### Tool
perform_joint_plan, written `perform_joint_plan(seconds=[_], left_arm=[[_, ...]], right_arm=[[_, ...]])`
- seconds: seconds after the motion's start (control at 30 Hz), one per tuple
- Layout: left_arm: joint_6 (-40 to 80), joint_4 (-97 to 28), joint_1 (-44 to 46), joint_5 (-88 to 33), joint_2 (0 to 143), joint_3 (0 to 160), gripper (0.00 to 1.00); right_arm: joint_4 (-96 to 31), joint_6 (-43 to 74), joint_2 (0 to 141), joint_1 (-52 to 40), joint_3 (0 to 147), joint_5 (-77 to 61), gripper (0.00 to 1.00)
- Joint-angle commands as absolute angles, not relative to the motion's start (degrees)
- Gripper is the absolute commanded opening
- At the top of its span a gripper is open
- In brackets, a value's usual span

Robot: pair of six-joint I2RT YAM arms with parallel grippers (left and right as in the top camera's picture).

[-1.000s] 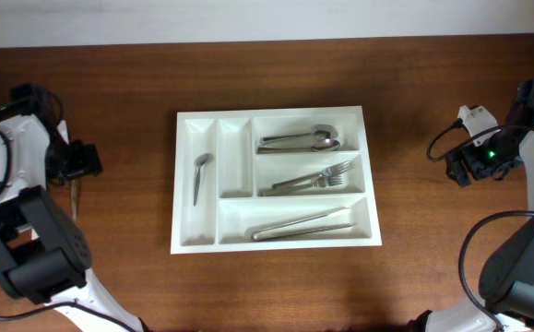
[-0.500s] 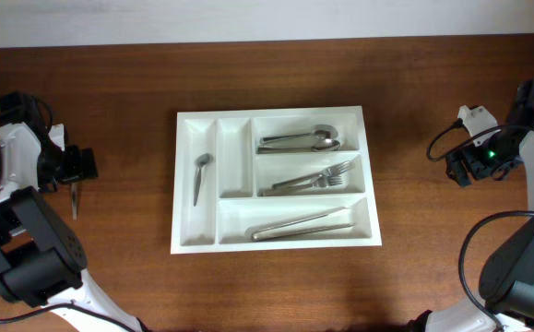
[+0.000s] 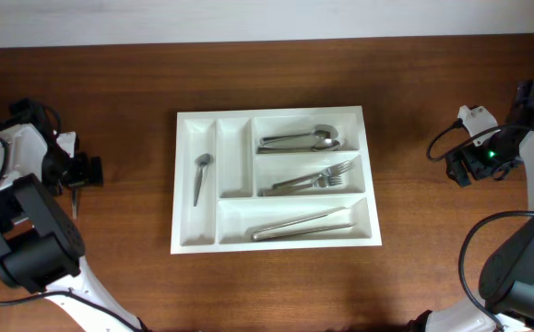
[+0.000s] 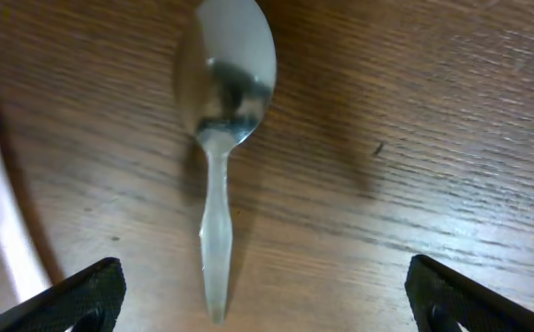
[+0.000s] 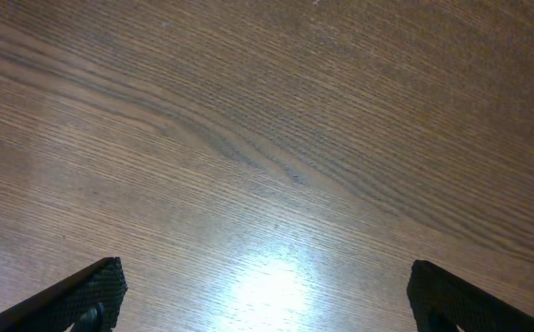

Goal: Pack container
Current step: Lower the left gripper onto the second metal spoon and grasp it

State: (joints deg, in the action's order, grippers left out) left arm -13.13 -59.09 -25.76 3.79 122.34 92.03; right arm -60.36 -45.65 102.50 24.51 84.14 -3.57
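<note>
The wooden table [image 3: 276, 286] is dark brown with a clear grain. A pale wall [image 3: 248, 18] runs along its far edge. Light glares off the wood in the right wrist view.

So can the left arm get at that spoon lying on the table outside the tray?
Probably yes: the left gripper hangs open right above the spoon, which lies beside a pale utensil on the table, nothing covering it.

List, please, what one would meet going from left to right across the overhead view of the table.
left gripper → container → right gripper
</note>
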Motion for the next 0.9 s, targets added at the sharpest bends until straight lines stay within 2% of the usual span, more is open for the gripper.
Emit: perform_joint_plan(seconds=[0.0,0.3,0.87], left_arm=[[-14.6,-58.7,-27.2,0.8,122.8,91.9,0.99],[-17.1,-58.8,-28.8,-3.3,122.8,91.9,0.99],[-18.6,-56.3,-28.8,1.5,122.9,91.9,0.99]], right_arm=[[-60.4,-46.1,102.6,24.5,83.8,-4.5,0.99],[-60.4,-46.1,102.6,24.5,83.8,-4.5,0.99],[-60.4,-46.1,102.6,24.5,83.8,-4.5,0.99]])
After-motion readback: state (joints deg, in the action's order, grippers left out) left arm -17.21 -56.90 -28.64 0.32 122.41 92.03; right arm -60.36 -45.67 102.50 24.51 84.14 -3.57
